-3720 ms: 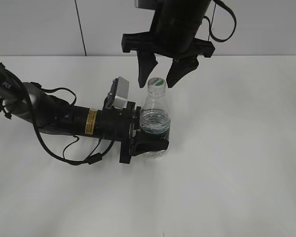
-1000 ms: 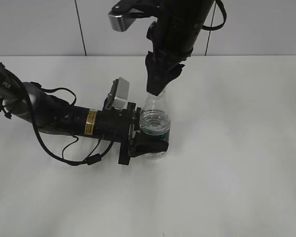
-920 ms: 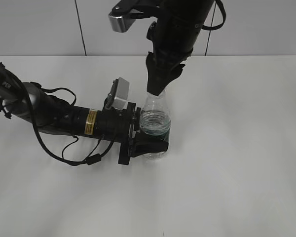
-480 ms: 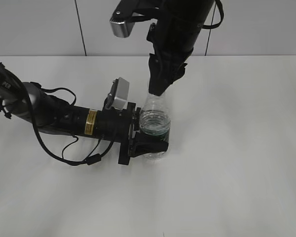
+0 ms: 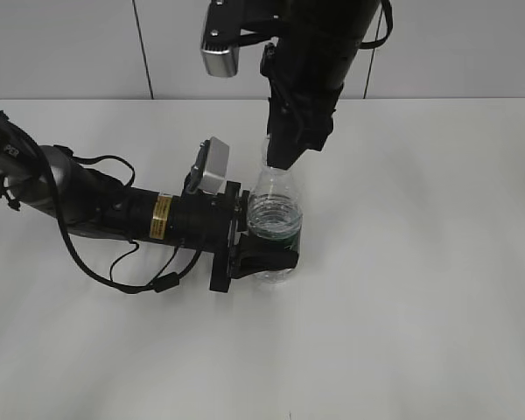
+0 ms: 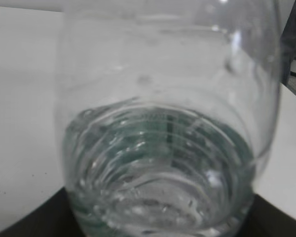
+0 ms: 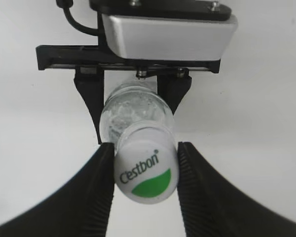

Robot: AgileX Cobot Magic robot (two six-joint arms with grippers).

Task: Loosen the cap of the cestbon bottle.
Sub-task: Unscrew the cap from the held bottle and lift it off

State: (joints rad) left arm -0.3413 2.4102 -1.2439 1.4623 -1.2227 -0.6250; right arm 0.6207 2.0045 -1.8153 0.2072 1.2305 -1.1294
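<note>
Left claw (image 5: 261, 255): reaches in level from the left, clamped on the lower body of the cestbon bottle (image 5: 274, 219).
Cestbon bottle: stands upright on the white counter (image 5: 420, 262), near its middle; long axis vertical.
Cap (image 7: 145, 170): white, green half-moon on top, at the top end of that axis.
Right claw (image 7: 145, 174): descends from above, fingers (image 7: 102, 170) closed on opposite sides of the cap.
Key relation: right claw sits in line with the bottle's axis, so a wrist turn about it would likely loosen the cap.
</note>
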